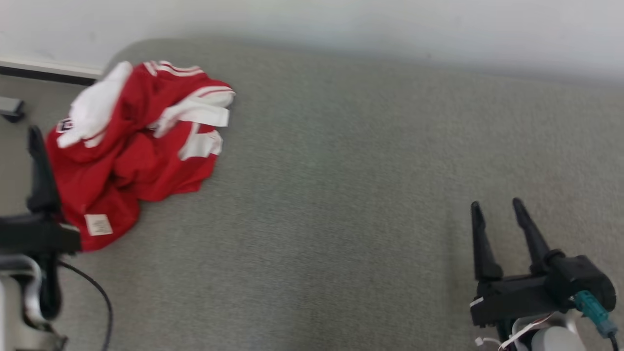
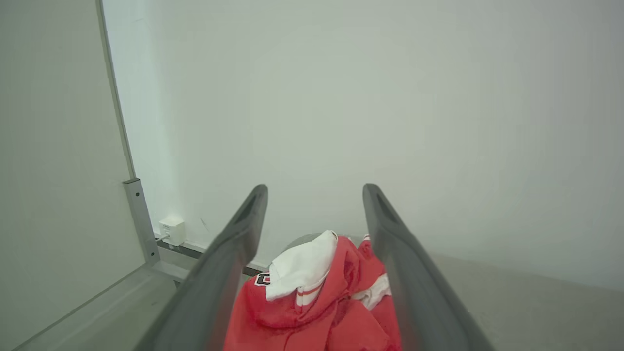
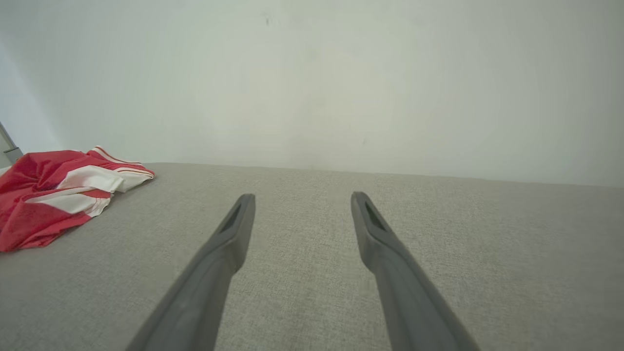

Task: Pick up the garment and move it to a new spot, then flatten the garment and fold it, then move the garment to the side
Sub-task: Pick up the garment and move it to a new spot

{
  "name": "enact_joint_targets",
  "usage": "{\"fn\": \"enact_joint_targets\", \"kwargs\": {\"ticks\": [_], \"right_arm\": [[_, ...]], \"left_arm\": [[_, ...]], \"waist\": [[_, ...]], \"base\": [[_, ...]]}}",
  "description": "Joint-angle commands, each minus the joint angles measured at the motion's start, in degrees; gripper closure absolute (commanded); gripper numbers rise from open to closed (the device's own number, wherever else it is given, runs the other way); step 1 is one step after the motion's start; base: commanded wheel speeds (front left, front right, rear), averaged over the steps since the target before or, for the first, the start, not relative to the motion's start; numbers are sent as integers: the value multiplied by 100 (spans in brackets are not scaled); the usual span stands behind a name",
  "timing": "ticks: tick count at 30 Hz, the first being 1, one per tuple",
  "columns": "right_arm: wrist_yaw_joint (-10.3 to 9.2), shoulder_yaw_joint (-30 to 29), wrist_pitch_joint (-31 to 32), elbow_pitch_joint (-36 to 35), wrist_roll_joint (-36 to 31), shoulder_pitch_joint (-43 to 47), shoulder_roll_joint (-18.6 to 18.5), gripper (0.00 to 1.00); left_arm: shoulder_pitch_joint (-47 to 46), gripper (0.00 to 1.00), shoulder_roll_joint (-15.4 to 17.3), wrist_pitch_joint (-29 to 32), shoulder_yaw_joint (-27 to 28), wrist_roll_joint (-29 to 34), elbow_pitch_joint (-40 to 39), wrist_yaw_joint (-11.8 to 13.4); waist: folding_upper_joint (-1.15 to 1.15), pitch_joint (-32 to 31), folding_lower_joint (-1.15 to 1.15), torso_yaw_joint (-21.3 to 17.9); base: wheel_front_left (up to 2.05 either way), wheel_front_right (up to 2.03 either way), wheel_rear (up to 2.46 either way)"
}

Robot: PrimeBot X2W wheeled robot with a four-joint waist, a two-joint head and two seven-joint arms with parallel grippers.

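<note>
No text can be read anywhere. The garment (image 1: 131,161), at the far left, carries a small white label (image 1: 98,224) on its near edge, with faint grey print too small to make out. A black-and-white badge (image 2: 263,279) sits on its left side just beside the white cloth, partly folded under, and its marks cannot be told as letters or numbers.
</note>
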Motion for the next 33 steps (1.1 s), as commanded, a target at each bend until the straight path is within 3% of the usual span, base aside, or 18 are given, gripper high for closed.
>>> {"fn": "enact_joint_targets", "kwargs": {"ticks": [1,14,33], "right_arm": [[-12,-96,8,-108,-99,-99,-18,0],[-12,-659,191,-899,-353,-123,-13,0],[-12,-714,320,-1160,-354,-152,-14,0]], "left_arm": [[-319,0,138,32,75,-76,102,-18],[-1814,0,1042,285,179,-112,1270,-139],[-2693,0,1733,899,-300,-198,3595,-314]], "waist": [[-1,673,-1,-678],[-1,1363,-1,-1403],[-1,1586,-1,-1674]], "base": [[0,0,0],[0,0,0],[0,0,0]]}}
